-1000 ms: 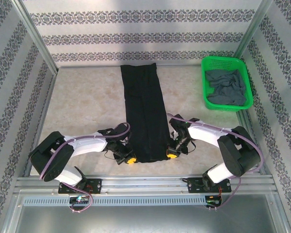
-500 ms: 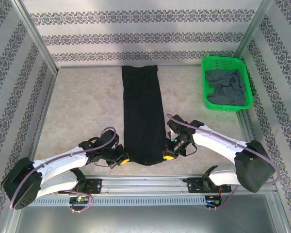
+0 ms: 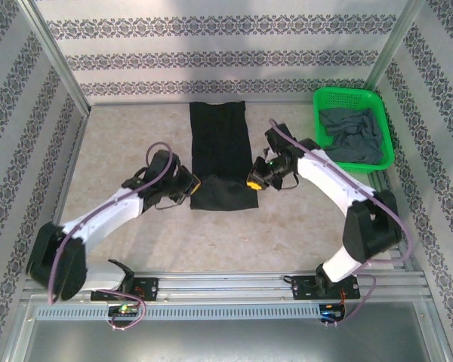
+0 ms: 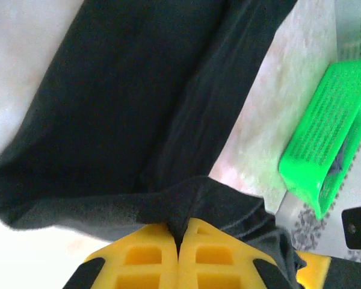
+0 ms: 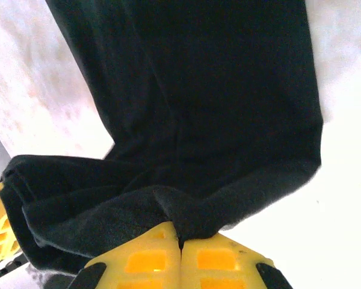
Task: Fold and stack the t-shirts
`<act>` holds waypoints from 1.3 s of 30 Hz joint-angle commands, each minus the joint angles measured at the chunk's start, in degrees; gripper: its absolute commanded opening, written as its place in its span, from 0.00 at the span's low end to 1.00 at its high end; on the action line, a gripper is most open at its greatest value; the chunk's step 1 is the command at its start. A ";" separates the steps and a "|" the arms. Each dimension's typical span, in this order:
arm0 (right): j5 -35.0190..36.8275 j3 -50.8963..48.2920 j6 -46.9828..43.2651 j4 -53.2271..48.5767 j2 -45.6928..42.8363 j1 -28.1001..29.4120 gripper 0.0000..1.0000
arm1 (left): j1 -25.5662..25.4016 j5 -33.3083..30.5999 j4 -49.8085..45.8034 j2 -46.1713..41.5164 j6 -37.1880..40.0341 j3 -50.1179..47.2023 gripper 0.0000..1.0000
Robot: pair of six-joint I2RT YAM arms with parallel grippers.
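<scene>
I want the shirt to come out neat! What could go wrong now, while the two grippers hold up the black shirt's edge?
The left gripper and right gripper each pinch only a small bit of the black t-shirt, so a corner might slip out and flop. The cloth bunches up at both grips, so the fold may land wrinkled or crooked. The right arm also passes close to the green basket and could nudge it.

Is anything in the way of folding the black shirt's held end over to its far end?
Nothing visible. The left gripper and right gripper pinch the black shirt; the cloth ahead is bare, the basket off right.
</scene>
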 commanded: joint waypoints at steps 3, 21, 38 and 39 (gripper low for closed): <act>2.30 11.94 -0.85 2.00 11.63 -2.91 0.00 | 5.51 2.37 6.37 10.11 6.37 7.75 0.00; 0.14 23.80 -10.84 2.29 20.24 -8.75 0.58 | 8.22 -1.56 -1.72 18.29 10.60 14.46 0.53; -3.95 -17.25 6.07 25.97 8.69 -5.72 0.54 | 1.97 0.88 20.93 14.96 -10.58 -8.48 0.52; -4.58 -16.28 6.53 26.52 10.33 -5.53 0.53 | 1.76 1.34 21.94 16.17 -10.95 -8.10 0.49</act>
